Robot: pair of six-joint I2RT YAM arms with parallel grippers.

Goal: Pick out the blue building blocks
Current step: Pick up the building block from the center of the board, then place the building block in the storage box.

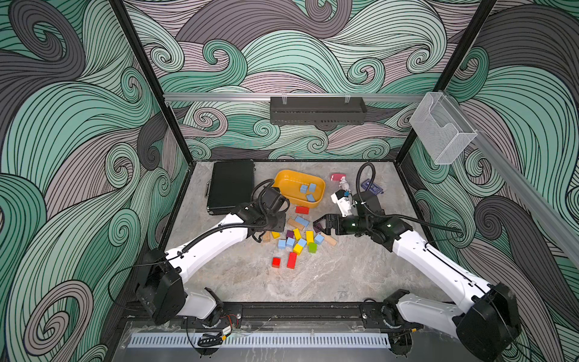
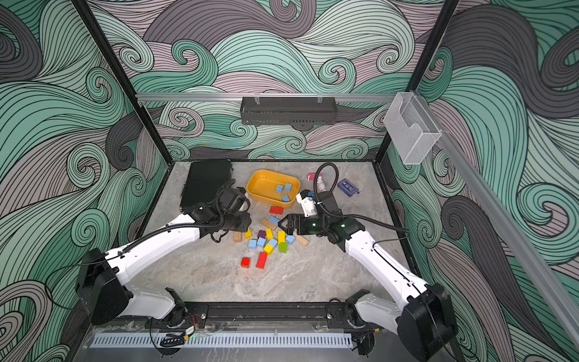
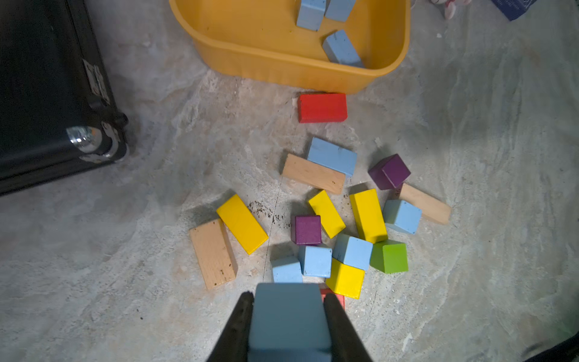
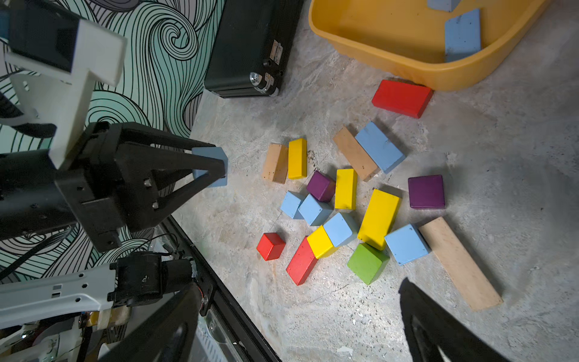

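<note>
My left gripper (image 3: 288, 297) is clamped on a blue cube (image 3: 289, 319), with its fingers flat on two opposite faces. I judge these blocks to be light, rigid and a little slick with paint. Square faces near the middle are the place to pinch, since a corner grip would likely twist out.

Ahead of that gripper sits the bin (image 3: 282, 67), with three blue blocks (image 3: 341, 48) already in it. Between gripper and bin, five more lie loose in the pile: a brick (image 3: 332, 156) against a tan plank (image 3: 313, 173), and four cubes (image 3: 315, 260).

My right gripper (image 1: 319, 225) hangs spread wide and empty over the pile's opposite edge. The top views hide the held cube under the left wrist. The right wrist view shows it pinched right at the fingertips (image 4: 216, 169).
</note>
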